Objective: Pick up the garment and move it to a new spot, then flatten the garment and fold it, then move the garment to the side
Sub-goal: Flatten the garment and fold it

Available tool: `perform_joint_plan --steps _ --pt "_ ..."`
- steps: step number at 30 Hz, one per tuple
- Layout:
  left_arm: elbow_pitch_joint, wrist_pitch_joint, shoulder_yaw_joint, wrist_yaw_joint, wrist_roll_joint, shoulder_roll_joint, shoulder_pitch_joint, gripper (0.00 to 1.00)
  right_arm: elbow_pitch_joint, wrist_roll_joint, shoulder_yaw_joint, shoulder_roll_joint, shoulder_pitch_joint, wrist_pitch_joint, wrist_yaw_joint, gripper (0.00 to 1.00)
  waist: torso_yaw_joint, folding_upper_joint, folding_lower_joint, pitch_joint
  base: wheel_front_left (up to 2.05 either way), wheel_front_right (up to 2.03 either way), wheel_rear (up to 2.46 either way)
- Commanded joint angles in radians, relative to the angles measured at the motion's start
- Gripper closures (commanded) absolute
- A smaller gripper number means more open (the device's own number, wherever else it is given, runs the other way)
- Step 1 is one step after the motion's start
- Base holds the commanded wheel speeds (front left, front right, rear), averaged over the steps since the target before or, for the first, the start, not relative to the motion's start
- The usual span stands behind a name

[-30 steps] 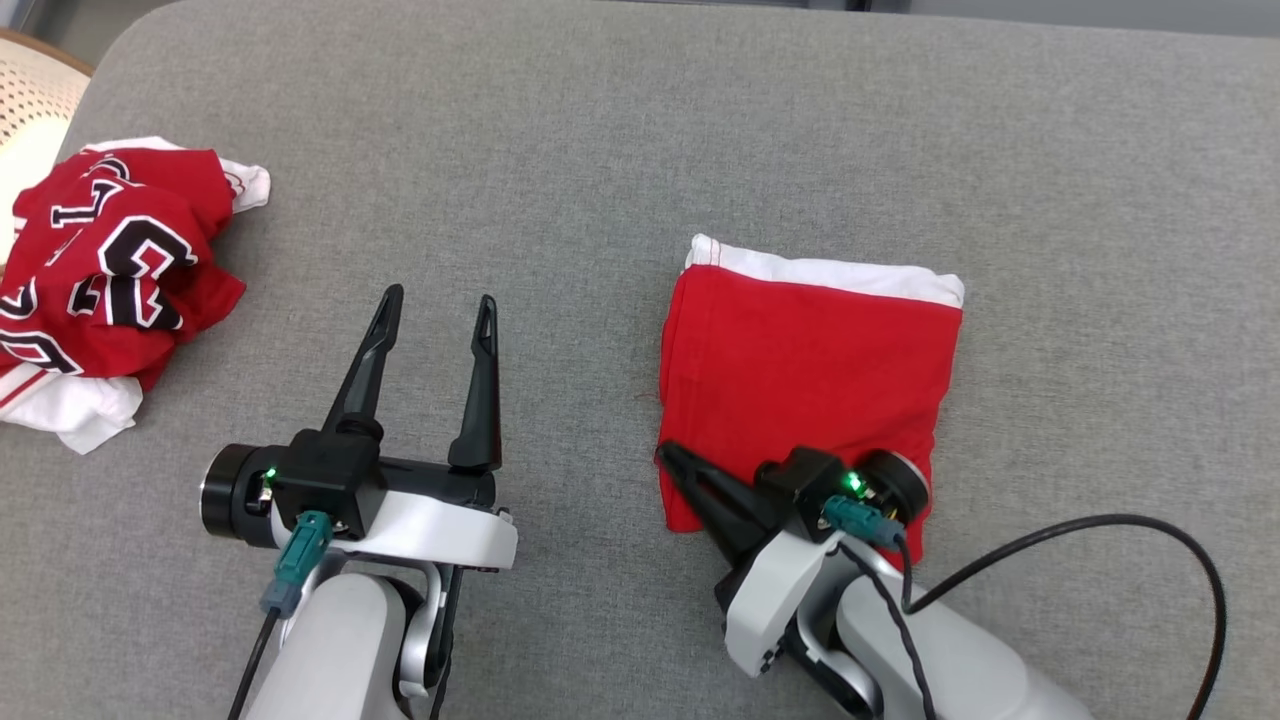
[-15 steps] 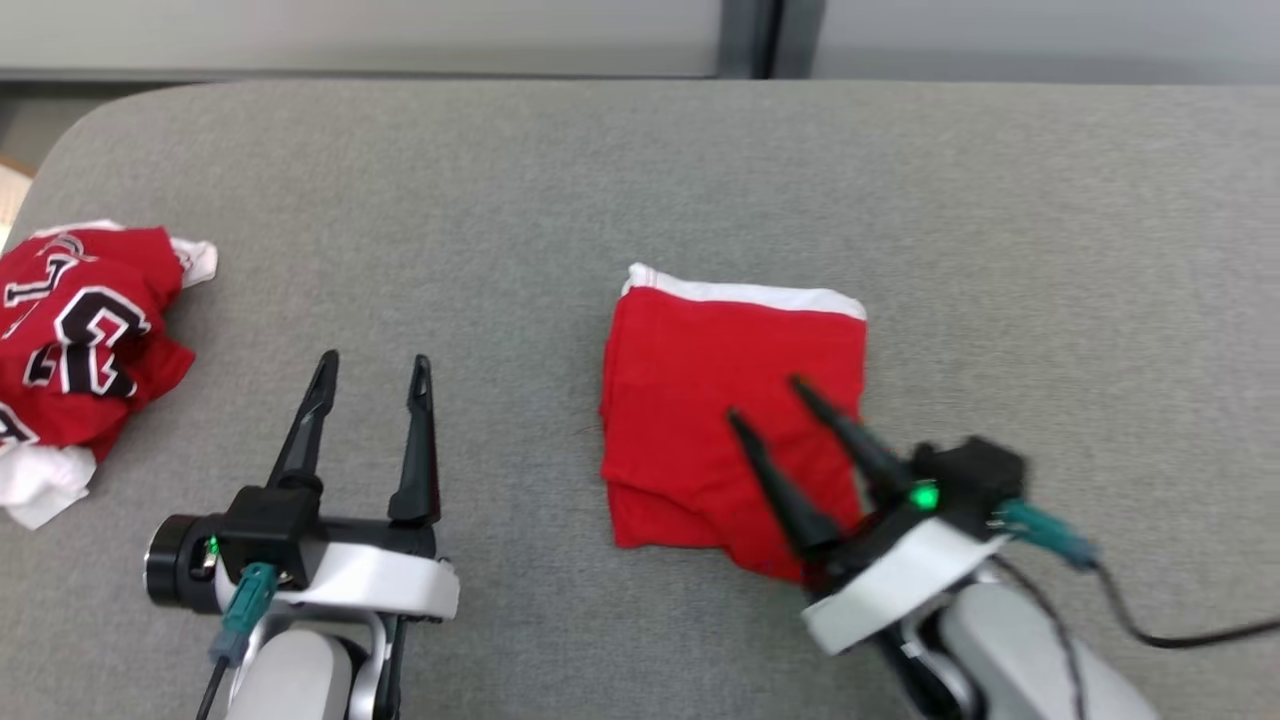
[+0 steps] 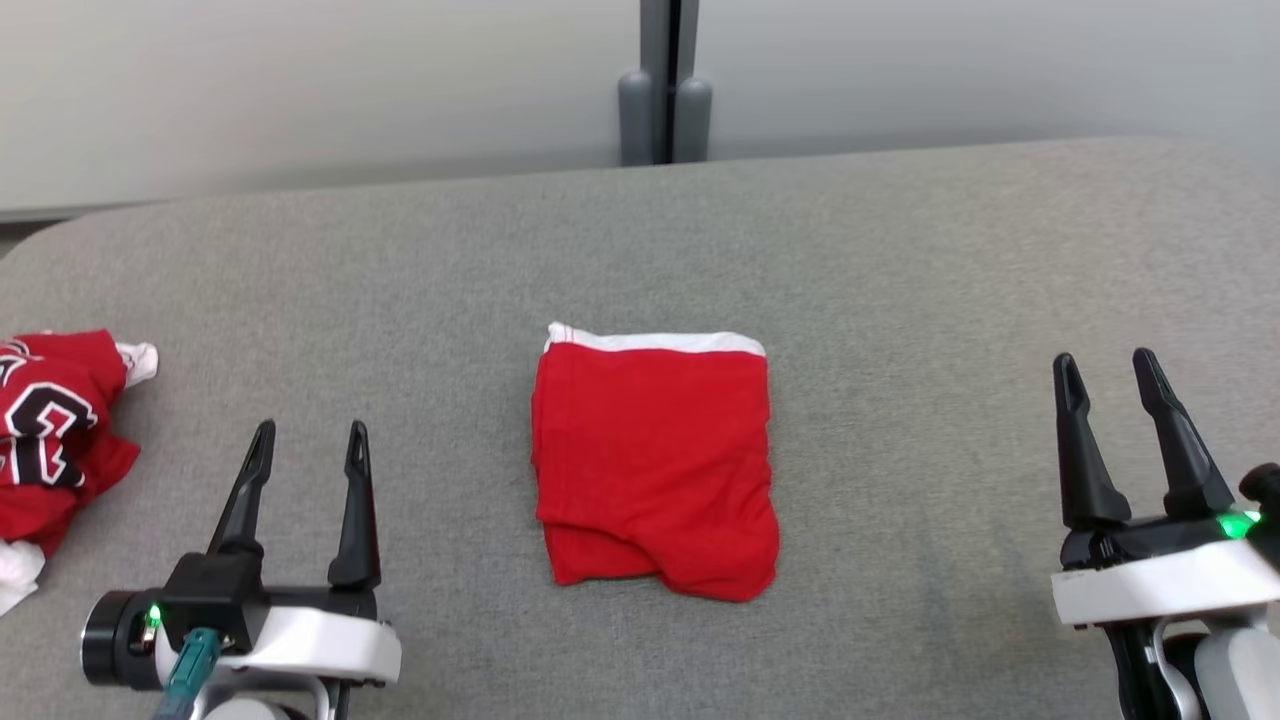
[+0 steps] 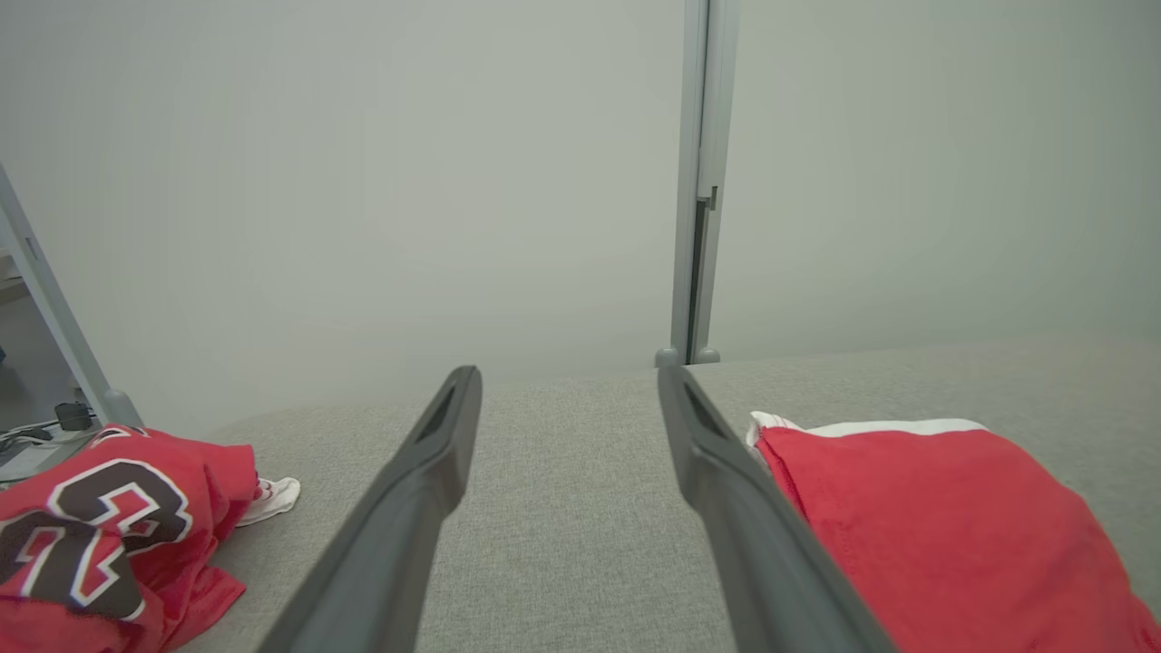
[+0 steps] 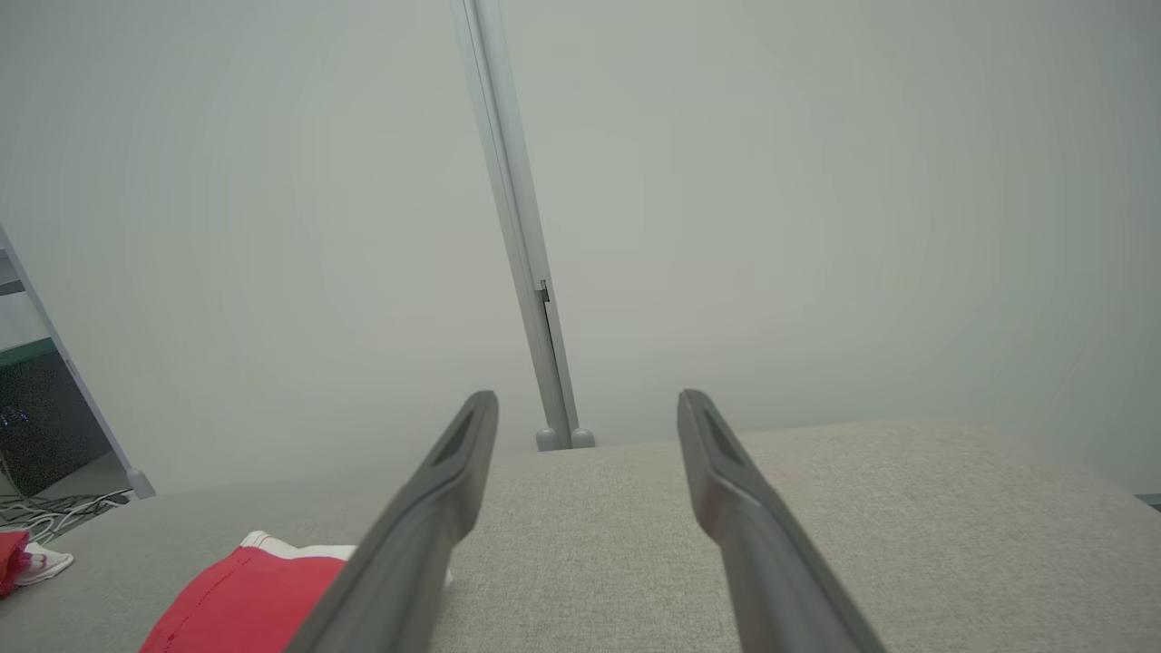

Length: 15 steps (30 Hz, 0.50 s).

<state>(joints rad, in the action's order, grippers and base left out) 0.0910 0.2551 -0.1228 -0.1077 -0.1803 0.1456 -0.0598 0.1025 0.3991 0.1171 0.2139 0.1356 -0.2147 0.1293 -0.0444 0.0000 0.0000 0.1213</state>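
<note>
On the grey tabletop (image 3: 900, 250) the folded red garment (image 3: 655, 460) lies centred, long axis near-to-far, between the left fingers (image 3: 351, 500) and right fingers (image 3: 1080, 450), both pairs apart and empty; left is nearer.

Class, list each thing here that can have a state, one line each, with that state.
Red garment with white band: folded, lying free on the grey padded surface.
Red jersey with black-and-white numerals: crumpled heap, far left.
Left gripper: open, empty.
Right gripper: open, empty.
</note>
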Motion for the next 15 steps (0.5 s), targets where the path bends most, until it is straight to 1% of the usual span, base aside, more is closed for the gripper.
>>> perform_joint_plan --steps 1,8,15 --pt "-0.010 -0.006 0.005 -0.008 -0.006 0.010 0.023 0.00 -0.020 -0.014 -0.015 -0.005 -0.025 0.019 0.002 0.00 -0.026 0.0000 0.0000 -0.036 0.00 0.00 0.00" --pt "-0.050 -0.034 0.012 -0.016 -0.017 0.030 0.118 0.00 -0.077 -0.032 -0.036 -0.014 -0.113 0.108 0.002 0.00 -0.054 0.0000 0.0000 -0.116 0.00 0.00 0.00" --pt "-0.094 -0.063 0.018 -0.033 -0.026 0.038 0.187 0.00 -0.118 -0.044 -0.048 -0.017 -0.190 0.162 0.002 0.00 -0.062 0.0000 0.0000 -0.154 0.00 0.00 0.00"
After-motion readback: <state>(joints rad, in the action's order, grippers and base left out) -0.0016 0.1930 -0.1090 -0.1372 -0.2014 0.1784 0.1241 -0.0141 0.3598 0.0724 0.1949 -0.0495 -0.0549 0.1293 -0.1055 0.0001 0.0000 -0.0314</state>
